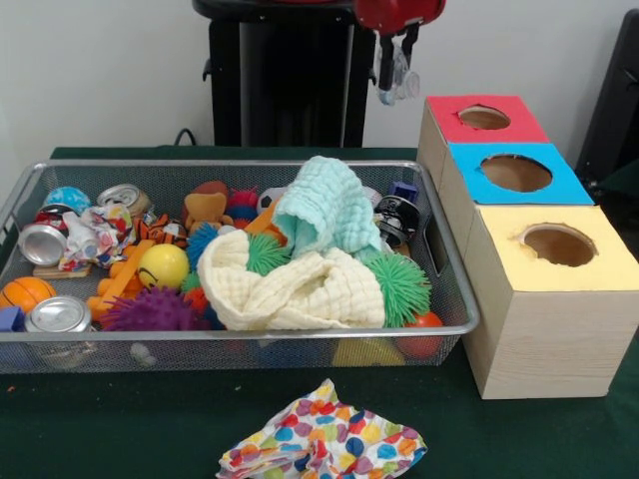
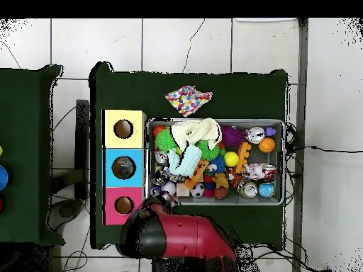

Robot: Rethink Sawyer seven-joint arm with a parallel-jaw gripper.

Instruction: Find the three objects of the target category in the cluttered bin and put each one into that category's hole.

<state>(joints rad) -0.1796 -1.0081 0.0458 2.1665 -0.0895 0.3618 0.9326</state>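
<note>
Bin (image 1: 451, 324) holds two cloths; three boxes beside (fingers (image 1: 395, 62) unclear).

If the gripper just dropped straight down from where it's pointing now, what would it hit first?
Probably the bin's corner nearest the red-topped box, or the dark toys just inside it. The gripper hangs above that spot, but depth is unclear, so it might miss the rim.

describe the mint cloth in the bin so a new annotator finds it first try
Start at the wire mesh bin left of the three boxes with coloured tops. Near its middle, two cloths are heaped over the toys; the mint-green cloth is the upper, farther one, draped to a peak. The cream cloth lies lower at the front, and only the mint one rises above the rim.
</note>
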